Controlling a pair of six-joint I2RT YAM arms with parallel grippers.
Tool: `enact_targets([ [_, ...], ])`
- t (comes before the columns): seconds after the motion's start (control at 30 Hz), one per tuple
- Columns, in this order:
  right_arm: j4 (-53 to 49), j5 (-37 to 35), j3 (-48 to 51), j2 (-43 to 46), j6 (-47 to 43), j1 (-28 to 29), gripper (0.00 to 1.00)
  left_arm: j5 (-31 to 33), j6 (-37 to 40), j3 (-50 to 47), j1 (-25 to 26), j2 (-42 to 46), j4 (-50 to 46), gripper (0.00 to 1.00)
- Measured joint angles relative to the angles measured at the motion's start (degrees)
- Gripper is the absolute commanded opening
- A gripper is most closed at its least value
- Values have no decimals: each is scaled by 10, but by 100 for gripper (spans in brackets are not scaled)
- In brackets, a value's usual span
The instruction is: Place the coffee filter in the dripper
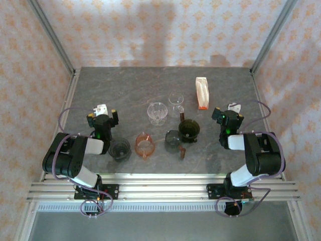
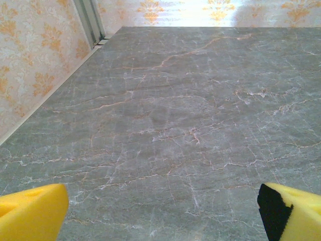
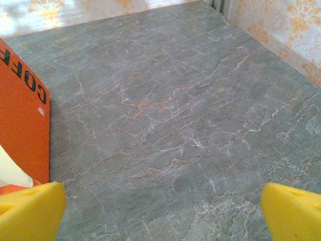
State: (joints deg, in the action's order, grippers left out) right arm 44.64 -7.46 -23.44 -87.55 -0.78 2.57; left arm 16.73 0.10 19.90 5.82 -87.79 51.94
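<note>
Toward the far right of the surface [image 1: 125, 85], the coffee filter pack [image 1: 201, 93] stands on end, close to the right hand and well apart from the left

Long axis reads as upright: orange end down, white end up. An orange lettered face shows at the left edge of the right wrist view. Which end opens: cannot tell

Right hand [image 3: 161, 213]: fingers spread wide, nothing between. Left hand [image 1: 103, 112]: likewise apart and empty

Risks:
- the tall narrow pack likely topples if nudged rather than pinched
- thin paper may slip, or come out several sheets at once
- the dark dripper [image 1: 189, 129] and clear glass dripper [image 1: 157, 112] sit close together and look light, so a low reach could knock them
</note>
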Motion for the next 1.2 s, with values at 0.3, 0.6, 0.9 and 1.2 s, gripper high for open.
enact_targets([
  [0.3, -14, -5, -2, 6, 1, 0, 100, 2, 0, 0, 0, 2, -2, 100],
  [0.6, -174, -31, -77, 111, 20, 0, 99, 34, -2, 43, 1, 117, -115, 100],
  [0.9, -407, -130, -179, 157, 226, 7, 100, 68, -203, 78, -38, 267, -235, 100],
  [1.2, -543, -59, -242, 148, 315, 12, 100, -34, -465, 146, -139, 349, -453, 100],
])
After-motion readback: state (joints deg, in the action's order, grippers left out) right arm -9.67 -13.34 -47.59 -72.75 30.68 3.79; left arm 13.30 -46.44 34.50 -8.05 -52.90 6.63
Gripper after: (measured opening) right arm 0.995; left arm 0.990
